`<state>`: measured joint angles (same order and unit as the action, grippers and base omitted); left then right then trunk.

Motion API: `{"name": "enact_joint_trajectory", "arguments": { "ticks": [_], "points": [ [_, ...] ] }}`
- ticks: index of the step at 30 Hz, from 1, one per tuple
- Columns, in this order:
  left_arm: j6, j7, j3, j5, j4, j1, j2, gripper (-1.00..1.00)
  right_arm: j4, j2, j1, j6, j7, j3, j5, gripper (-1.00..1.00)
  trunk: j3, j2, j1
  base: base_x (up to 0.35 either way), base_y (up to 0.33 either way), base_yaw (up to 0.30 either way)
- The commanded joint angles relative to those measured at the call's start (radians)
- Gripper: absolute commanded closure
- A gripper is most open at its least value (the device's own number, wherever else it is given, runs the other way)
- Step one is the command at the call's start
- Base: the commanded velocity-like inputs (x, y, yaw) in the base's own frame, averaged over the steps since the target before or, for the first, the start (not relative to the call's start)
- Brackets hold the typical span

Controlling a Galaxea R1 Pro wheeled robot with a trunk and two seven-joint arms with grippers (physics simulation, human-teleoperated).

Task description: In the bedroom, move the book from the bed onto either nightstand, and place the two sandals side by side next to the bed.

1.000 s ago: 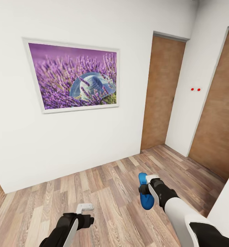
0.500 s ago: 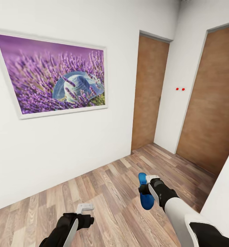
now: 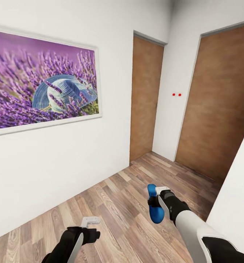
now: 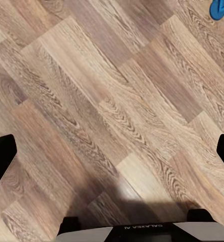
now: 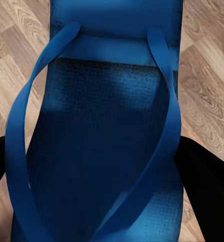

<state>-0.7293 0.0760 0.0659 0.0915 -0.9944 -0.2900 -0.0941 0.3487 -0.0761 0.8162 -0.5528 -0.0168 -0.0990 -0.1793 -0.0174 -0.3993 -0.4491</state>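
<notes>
Head view: right gripper (image 3: 155,202) clamped on a blue sandal (image 3: 154,204) held above the wood floor (image 3: 114,204), left gripper (image 3: 90,220) spread wide and empty, near a white wall with a lavender picture (image 3: 41,91) and two brown doors (image 3: 145,98) far right.

Right gripper (image 3: 155,202) clamped on blue sandal (image 3: 154,205), forearm raised; left gripper (image 3: 90,220) low, jaws spread, empty.

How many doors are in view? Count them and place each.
2. One brown door stands in the wall ahead, right of the lavender picture. The other door is in the wall to the right, beyond the two red dots. Others may lie outside the view.
</notes>
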Motion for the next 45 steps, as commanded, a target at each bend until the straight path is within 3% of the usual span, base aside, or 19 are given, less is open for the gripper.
{"name": "enact_joint_trajectory", "arguments": {
  "ticks": [1,45],
  "points": [
    [-0.004,0.008,0.002,0.010,-0.001,0.000,0.001,-1.00,0.001,-0.002,0.001,-0.004,0.000,-0.008,-0.008,1.00,0.000,-0.001,-0.001,0.254,0.197,-0.275],
    [-0.004,0.007,0.002,0.010,-0.001,0.000,0.001,-1.00,0.001,-0.002,0.000,-0.004,0.000,-0.008,-0.008,1.00,0.002,-0.001,-0.001,0.254,0.176,-0.273]
  ]
}}
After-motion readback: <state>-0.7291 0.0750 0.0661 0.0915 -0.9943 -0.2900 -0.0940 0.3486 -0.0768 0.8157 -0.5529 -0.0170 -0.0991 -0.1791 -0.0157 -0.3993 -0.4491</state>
